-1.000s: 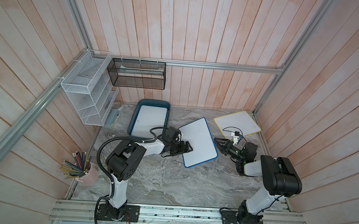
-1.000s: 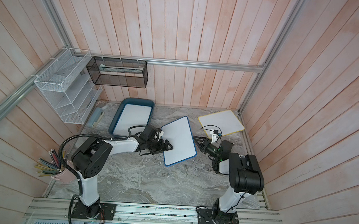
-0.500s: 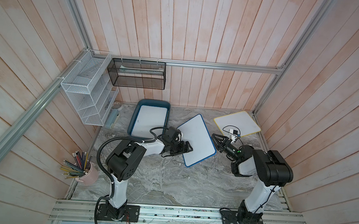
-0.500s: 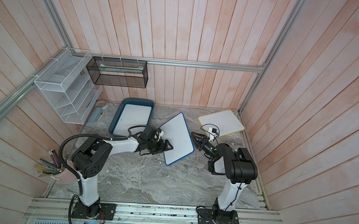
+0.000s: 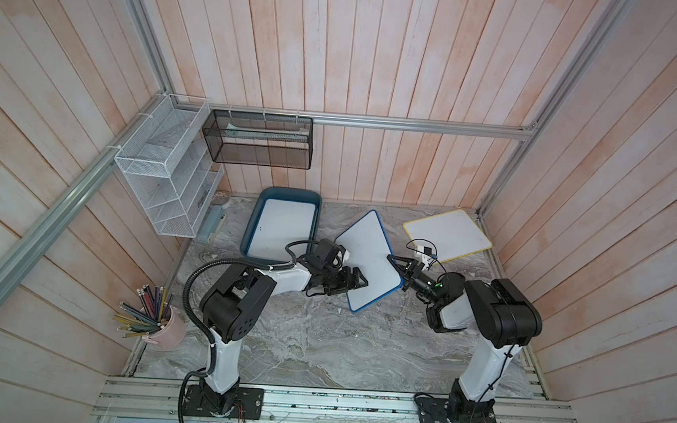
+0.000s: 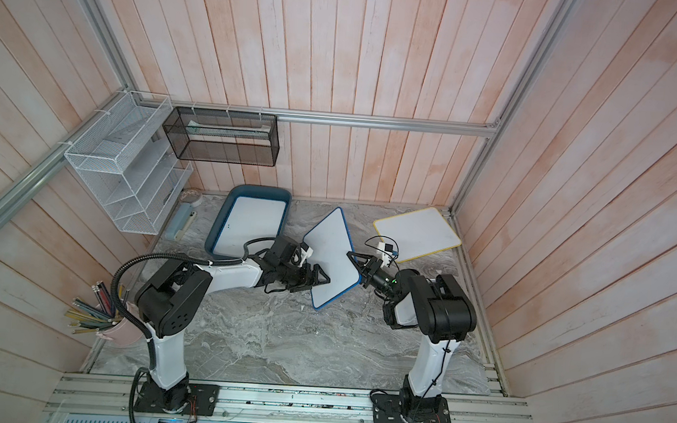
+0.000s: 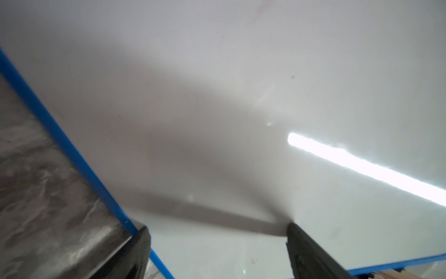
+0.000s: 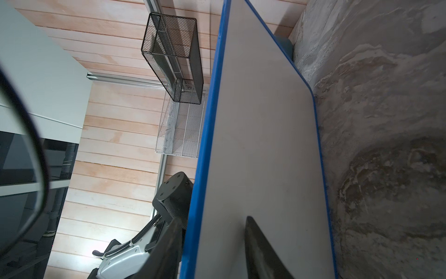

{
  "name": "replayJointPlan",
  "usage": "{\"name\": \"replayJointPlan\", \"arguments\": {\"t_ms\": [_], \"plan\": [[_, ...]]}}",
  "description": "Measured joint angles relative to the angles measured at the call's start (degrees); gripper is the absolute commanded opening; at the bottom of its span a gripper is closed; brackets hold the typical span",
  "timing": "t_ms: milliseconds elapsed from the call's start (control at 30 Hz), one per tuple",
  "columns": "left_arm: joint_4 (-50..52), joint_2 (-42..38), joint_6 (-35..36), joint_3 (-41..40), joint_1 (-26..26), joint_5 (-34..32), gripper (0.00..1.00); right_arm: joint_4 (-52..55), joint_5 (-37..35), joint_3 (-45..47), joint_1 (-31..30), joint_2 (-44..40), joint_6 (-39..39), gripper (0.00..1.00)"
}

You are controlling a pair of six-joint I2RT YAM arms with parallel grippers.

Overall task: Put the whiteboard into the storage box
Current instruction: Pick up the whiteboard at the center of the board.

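Observation:
A blue-framed whiteboard (image 5: 370, 260) (image 6: 331, 257) stands tilted mid-table, its right edge raised and its lower corner on the marble. My right gripper (image 5: 396, 264) (image 6: 355, 261) is part open at that raised edge; in the right wrist view its fingers straddle the whiteboard's (image 8: 265, 145) blue rim. My left gripper (image 5: 360, 282) (image 6: 323, 279) is open at the board's lower left part; in the left wrist view the whiteboard's (image 7: 241, 96) white face fills the space between its fingers. The teal storage box (image 5: 288, 194) (image 6: 260, 190) at the back left holds another whiteboard (image 5: 284, 229).
A yellow-framed whiteboard (image 5: 446, 233) lies flat at the back right. A black mesh basket (image 5: 257, 140) and a white wire rack (image 5: 167, 166) hang on the walls. A pink cup of pencils (image 5: 164, 327) stands at the front left, and a small grey case (image 5: 212, 223) lies beside the box.
My right gripper has moved left and up with the blue-framed whiteboard's edge, tilting the board steeper. The left arm has stayed where it was.

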State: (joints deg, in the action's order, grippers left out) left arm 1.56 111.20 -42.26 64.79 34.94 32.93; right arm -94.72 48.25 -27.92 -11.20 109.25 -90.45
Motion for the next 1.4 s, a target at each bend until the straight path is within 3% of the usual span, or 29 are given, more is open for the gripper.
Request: {"name": "replayJointPlan", "arguments": {"t_ms": [233, 467, 633, 833, 967, 1100, 1400], "plan": [[-0.1, 0.0, 0.2, 0.0, 0.0, 0.3, 0.89, 10.4, 1.5, 0.4, 0.5, -5.4, 7.0, 0.43], [-1.6, 0.0, 0.5, 0.0, 0.0, 1.1, 0.89, 47.8, 2.4, -8.8, 0.1, -15.1, 30.1, 0.42], [-2.0, 0.0, 0.7, 0.0, -0.3, 0.8, 0.89, 65.8, -0.1, -15.6, -0.7, -16.5, 41.8, 0.36], [-1.8, -0.2, 0.7, 0.0, -0.5, -0.4, 0.89, 75.5, -2.1, -16.7, -0.7, -18.1, 47.9, 0.24], [-2.3, -0.3, 0.9, 0.0, -0.8, -0.4, 0.89, 82.9, -5.0, -17.5, -0.8, -18.3, 51.9, 0.1], [-2.9, -0.3, 0.9, 0.0, -0.7, 0.0, 0.89, 87.4, -6.8, -17.7, -0.5, -18.5, 51.8, 0.01], [-4.1, -3.6, 1.0, -4.8, -2.5, 0.5, 0.89, 90.4, -5.1, -15.5, 0.6, -21.7, 53.9, 0.0]]}}
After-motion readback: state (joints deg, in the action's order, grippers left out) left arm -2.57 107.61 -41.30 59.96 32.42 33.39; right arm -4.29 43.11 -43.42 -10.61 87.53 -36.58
